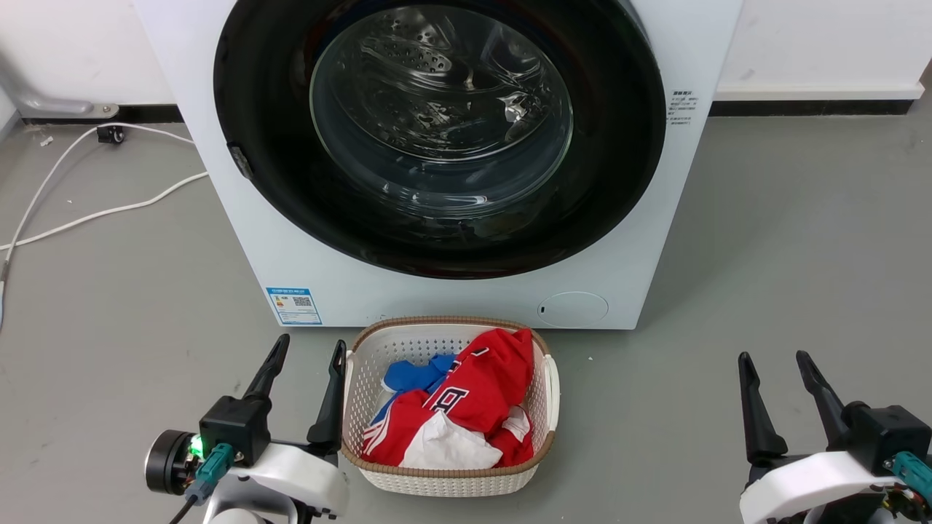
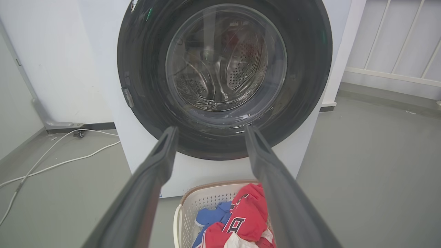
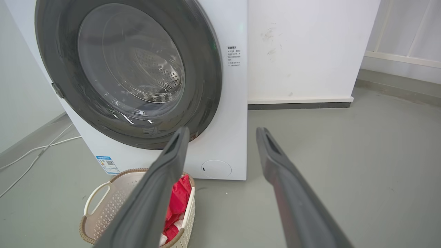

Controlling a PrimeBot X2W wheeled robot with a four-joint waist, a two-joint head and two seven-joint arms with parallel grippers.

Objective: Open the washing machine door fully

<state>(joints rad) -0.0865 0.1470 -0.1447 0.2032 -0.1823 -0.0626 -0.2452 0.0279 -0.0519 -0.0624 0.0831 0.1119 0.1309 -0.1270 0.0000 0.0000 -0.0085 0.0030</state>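
Left jaws and right jaws both stand released and empty, low above the floor (image 1: pixel 728 255), the left just beside the basket (image 1: pixel 437 482) of clothes (image 1: pixel 484 389), the right well apart from it. Beyond the basket, the door (image 1: pixel 269 167) sits closed flat against the front of the washer (image 1: pixel 451 295).

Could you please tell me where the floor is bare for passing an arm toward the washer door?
Bare floor lies right of the washing machine, ahead of the right gripper. Left of it, white cables cross the floor. The centre is crowded: the laundry basket sits before the machine, beside the left gripper.
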